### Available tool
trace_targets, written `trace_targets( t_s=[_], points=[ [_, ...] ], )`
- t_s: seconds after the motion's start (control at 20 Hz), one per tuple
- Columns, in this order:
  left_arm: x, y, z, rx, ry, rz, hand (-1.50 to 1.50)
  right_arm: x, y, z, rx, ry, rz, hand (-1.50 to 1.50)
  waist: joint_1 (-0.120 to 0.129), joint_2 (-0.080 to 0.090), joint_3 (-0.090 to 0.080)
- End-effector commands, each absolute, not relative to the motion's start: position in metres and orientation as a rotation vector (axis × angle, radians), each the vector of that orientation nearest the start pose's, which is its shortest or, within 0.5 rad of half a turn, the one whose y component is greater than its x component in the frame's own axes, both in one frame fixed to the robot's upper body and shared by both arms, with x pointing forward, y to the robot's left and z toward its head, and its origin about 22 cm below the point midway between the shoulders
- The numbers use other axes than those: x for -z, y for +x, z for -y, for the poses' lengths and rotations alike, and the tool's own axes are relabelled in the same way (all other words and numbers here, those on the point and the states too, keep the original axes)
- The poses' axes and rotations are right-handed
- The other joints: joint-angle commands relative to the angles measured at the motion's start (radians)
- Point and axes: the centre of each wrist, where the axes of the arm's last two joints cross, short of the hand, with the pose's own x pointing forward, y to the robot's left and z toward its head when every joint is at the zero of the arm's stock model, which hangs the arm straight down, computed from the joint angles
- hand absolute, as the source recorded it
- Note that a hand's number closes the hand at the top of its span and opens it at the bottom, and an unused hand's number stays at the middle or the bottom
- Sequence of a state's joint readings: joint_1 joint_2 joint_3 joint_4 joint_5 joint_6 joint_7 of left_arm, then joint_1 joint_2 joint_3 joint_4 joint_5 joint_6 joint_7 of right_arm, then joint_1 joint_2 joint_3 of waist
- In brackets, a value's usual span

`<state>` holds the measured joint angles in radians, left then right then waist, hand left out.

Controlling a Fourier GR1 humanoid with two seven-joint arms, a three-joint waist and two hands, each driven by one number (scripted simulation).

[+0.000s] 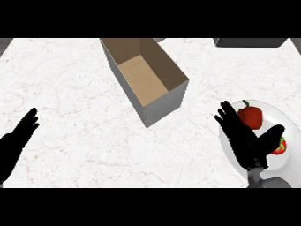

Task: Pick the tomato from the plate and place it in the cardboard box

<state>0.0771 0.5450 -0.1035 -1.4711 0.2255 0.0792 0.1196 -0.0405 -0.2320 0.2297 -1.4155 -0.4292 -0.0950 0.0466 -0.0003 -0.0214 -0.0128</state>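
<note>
Right robot hand (pixel 245 140) is spread open, fingers straight, thumb out to its right. Left robot hand (pixel 8 145) rests open, fingers up.

Head view, steeply down, counter (pixel 81 132) close

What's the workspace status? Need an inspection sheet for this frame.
Surface: white marble counter, grey strips at both sides.
Job's things: open cardboard box at upper centre, nothing seen inside; white plate at right; tomato on it, partly hidden by the thumb.
Clutter: red pepper on the same plate.
Hands: right robot hand open over the plate, holding nothing; left robot hand open, resting at the left edge.
Cables: nothing seen.
Surroundings: dark object at the top right, cut off, cannot identify.
</note>
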Motion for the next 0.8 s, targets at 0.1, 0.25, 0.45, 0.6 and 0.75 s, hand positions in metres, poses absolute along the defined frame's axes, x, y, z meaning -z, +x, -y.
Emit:
trace_targets(
  t_s=[0.1,0.25,0.45,0.6,0.75],
  points=[
    [-0.008,0.220,-0.328,0.206,0.363,1.380,0.00,-0.044,0.286,0.266,-0.047,0.197,1.683,-1.50,0.013,0.018,0.014],
    [-0.025,0.235,-0.325,0.200,0.422,1.462,0.00,-0.111,0.300,0.304,-0.138,0.214,2.015,-1.50,-0.006,0.012,0.016],
    [-0.019,0.244,-0.293,0.184,0.367,1.456,0.00,-0.056,0.292,0.352,0.000,-0.377,1.797,-1.50,-0.003,0.026,0.015],
    [-0.008,0.238,-0.302,0.184,0.375,1.429,0.00,-0.052,0.279,0.396,0.079,-0.282,1.901,-1.50,-0.001,0.024,0.014],
    [-0.031,0.256,-0.280,0.191,0.401,1.460,0.00,-0.062,0.285,0.412,-0.115,-0.325,1.900,-1.50,0.001,0.023,0.014]
  ],
)
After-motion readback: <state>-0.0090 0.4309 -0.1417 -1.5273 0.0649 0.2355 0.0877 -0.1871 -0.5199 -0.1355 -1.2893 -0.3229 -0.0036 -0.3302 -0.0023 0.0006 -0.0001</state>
